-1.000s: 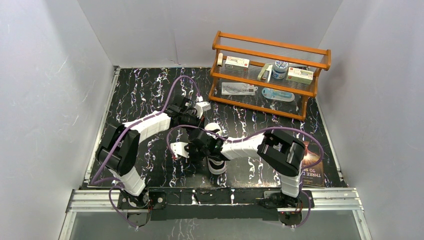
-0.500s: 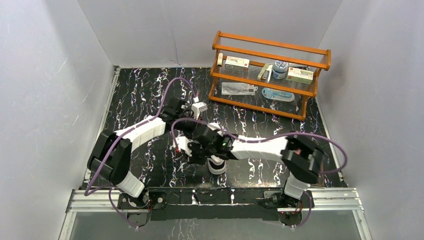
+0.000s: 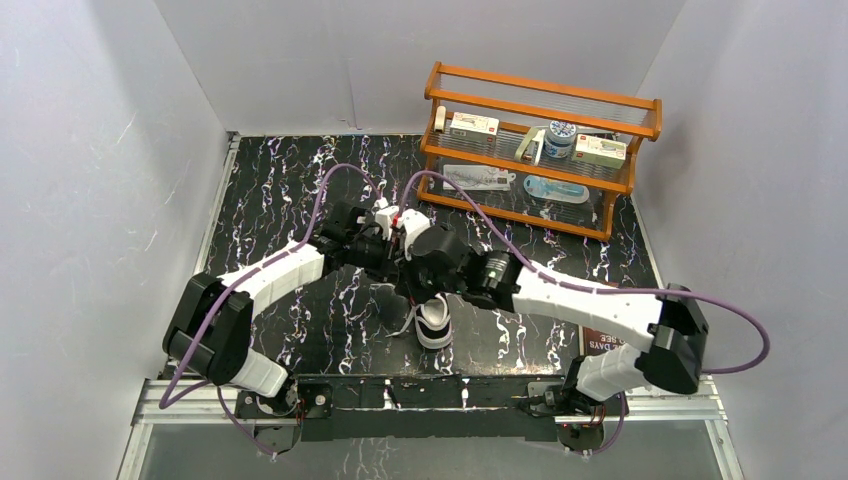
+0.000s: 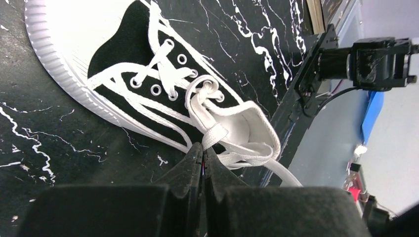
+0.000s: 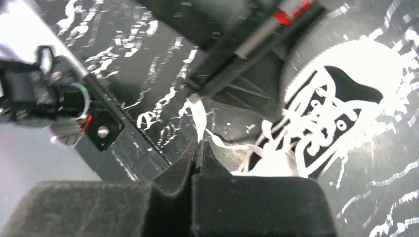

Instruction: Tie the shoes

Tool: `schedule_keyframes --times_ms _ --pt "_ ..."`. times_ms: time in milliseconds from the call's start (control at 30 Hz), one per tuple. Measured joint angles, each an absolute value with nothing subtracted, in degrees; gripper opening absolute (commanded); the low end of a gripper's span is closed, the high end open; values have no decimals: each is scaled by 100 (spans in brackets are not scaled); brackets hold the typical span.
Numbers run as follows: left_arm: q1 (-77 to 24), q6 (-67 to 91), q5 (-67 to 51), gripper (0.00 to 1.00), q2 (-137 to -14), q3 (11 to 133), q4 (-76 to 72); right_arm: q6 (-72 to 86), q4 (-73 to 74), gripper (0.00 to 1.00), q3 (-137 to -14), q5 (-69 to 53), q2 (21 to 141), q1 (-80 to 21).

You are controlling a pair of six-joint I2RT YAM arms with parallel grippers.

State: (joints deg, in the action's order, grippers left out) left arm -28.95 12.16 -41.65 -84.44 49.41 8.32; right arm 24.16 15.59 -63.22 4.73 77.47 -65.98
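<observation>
The little black shoe (image 3: 434, 322) lies on the dark table (image 3: 270, 190). Right beside the shoe, the left claw (image 4: 202, 150) is squeezed tight on a white lace (image 4: 213, 136). The right claw (image 5: 196, 144), also by the shoe, looks squeezed on a lace too, but that view is blurry.

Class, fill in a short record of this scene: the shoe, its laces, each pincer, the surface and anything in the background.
Shoe: small black canvas sneaker with white sole, sole down
Laces: long white laces, threaded through the eyelets
Left pincer: shut on a lace
Right pincer: shut on a lace
Surface: black marbled table
Background: orange wooden rack
</observation>
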Motion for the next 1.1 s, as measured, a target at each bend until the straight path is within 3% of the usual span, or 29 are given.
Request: schedule_keyframes --times_ms 233,400,600,733,900,1100 --pt "-2899 1675 -4145 0 -8444 5006 694 3030 2359 0 -6632 792 8324 -6420" --pt "-2899 1533 -3920 0 -8416 5398 827 2943 1057 0 -5911 -432 8344 -6263" --pt "-2864 856 -3767 0 -8162 5478 1162 2373 -821 0 -6027 -2003 9142 -6320" --pt "-2893 113 -3771 0 -7870 5408 1286 1986 -1616 0 -6025 -2388 9258 -6377" --pt "-2899 -722 -3822 0 -7393 5046 1004 1540 -2215 0 -5937 -2381 9083 -6377" --pt "-2906 -742 -4202 0 -7651 4410 30 1199 -1927 0 -5529 -1466 8093 -6377"
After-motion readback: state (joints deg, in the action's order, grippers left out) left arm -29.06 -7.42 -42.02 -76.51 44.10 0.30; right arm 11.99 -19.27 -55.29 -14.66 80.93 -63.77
